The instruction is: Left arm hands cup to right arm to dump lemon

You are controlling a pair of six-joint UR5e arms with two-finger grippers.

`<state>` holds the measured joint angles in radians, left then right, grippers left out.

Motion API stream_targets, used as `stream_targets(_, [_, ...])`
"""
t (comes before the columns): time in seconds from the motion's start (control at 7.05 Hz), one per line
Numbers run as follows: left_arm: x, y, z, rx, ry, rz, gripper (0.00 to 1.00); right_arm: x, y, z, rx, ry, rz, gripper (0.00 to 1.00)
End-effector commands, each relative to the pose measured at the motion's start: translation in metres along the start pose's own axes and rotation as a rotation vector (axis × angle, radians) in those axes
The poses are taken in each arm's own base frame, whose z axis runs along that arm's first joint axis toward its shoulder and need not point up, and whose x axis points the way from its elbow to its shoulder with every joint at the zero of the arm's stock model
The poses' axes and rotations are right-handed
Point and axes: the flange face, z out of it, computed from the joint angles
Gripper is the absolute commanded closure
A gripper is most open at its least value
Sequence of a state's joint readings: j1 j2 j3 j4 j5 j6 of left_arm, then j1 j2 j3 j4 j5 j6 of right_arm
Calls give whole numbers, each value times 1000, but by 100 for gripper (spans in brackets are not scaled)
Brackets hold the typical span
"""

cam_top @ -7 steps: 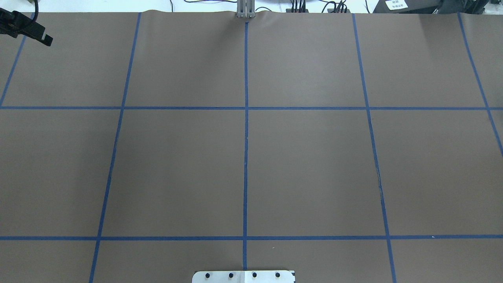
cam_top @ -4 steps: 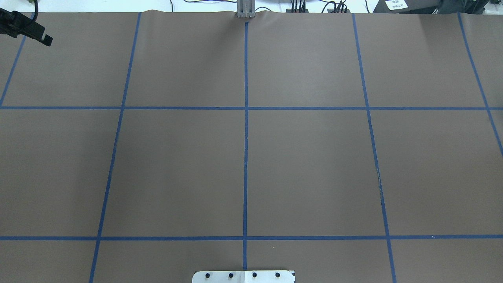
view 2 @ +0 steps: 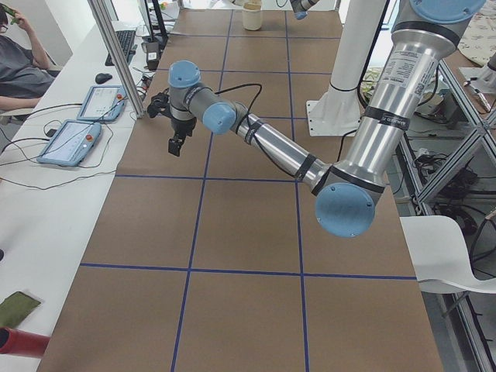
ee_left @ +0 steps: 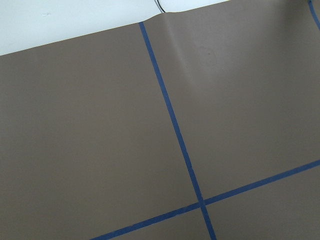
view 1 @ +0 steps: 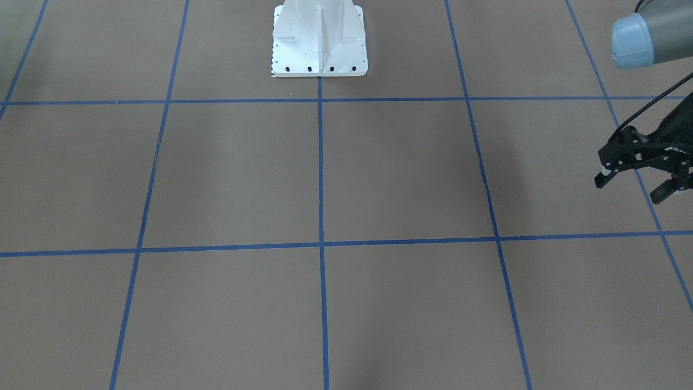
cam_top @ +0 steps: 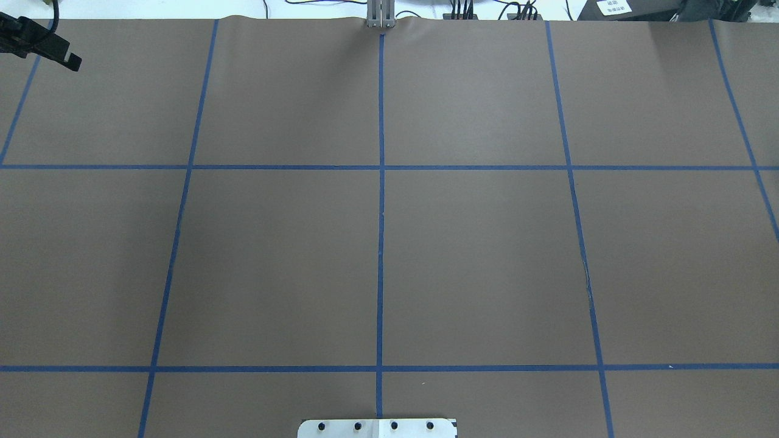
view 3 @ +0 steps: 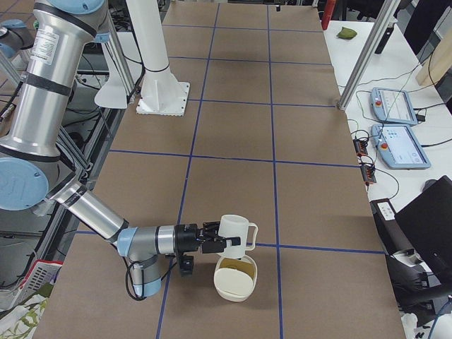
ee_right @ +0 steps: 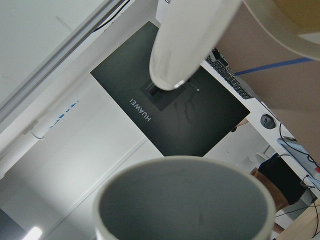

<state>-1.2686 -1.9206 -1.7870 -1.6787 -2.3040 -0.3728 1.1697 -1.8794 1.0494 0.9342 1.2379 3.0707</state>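
**Cup over the bowl at the right end**

The white cup hangs at the tip of the right claw, just above a cream bowl at the right end of the brown surface. A yellowish piece lies in the bowl. That claw is clamped on the cup. Over the far left corner, the left claw hangs with its fingers apart, holding nothing.
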Motion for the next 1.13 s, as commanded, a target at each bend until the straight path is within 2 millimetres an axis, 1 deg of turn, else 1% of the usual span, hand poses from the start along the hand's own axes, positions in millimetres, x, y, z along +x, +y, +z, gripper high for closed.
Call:
stream_targets(0.0, [0,1,-1,1,0,1,0,2,4,4,-14,7,-108,58])
stream_targets(0.14, [0,1,0,-1,1,-2,0,5,9,6,-32,30,-264,55])
stream_targets(0.28, [1,2,-2,1,2,0,0,12,13,8,-58,93,-380,55])
stream_targets(0.43, [1,2,-2,1,2,0,0,15,22,6,-93,121,-497,55])
stream_targets(0.57, [0,3,-1,-1,1,-2,0,15,28,7,-114,115,-658,56])
stream_targets(0.71, [-5,8,2,-9,0,-9,0,21,38,11,-175,125,-909,56])
stream_targets(0.99, [-9,17,3,-15,4,-13,0,29,43,11,-268,147,-1290,55])
